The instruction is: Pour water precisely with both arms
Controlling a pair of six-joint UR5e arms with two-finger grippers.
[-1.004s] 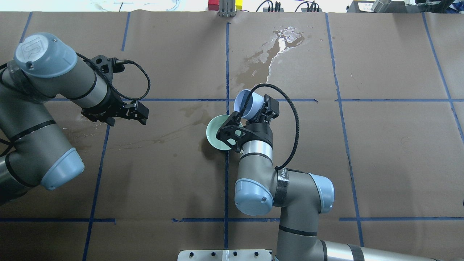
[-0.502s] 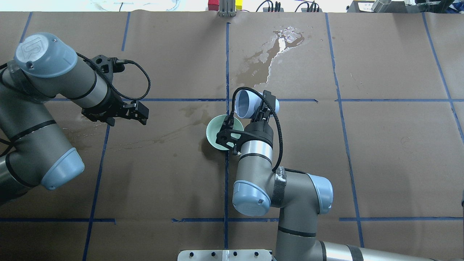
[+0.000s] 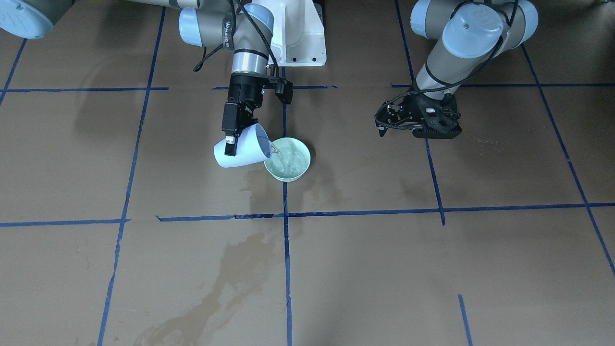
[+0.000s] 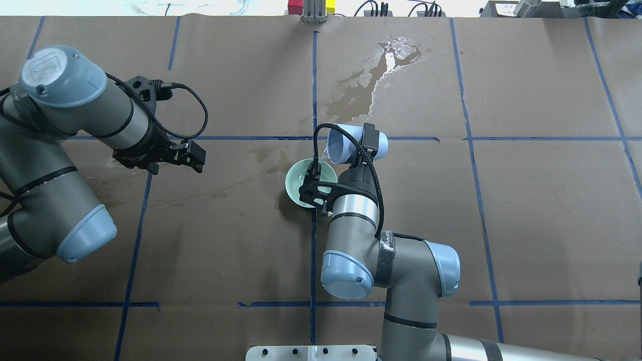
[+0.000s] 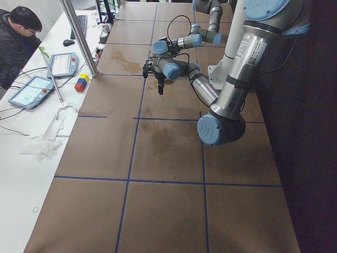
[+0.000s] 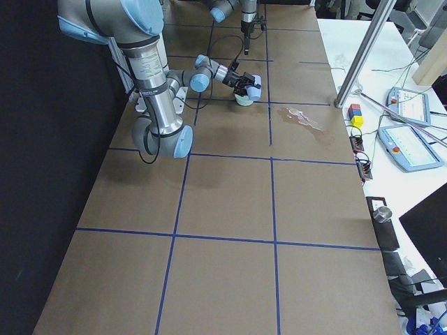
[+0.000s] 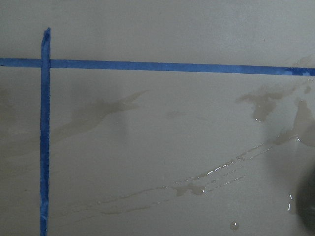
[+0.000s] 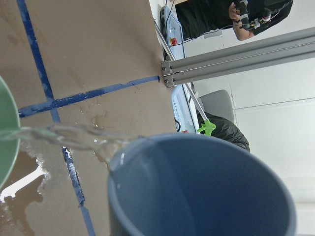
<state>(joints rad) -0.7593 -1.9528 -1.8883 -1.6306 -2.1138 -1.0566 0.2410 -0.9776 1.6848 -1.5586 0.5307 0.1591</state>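
Note:
My right gripper is shut on a pale blue cup and holds it tipped on its side, mouth toward a mint green bowl. In the front view the cup leans over the bowl and a thin stream of water runs into it. The right wrist view shows the cup's rim, the stream and the bowl's edge. My left gripper hangs open and empty over the paper, well left of the bowl, also seen in the front view.
Brown paper with blue tape lines covers the table. A water puddle lies beyond the cup. Wet streaks run left of the bowl, also under the left wrist. Operators' tablets sit past the far edge.
My right wrist has turned and tipped the cup further over the bowl, and water now flows out. The left arm has not moved.

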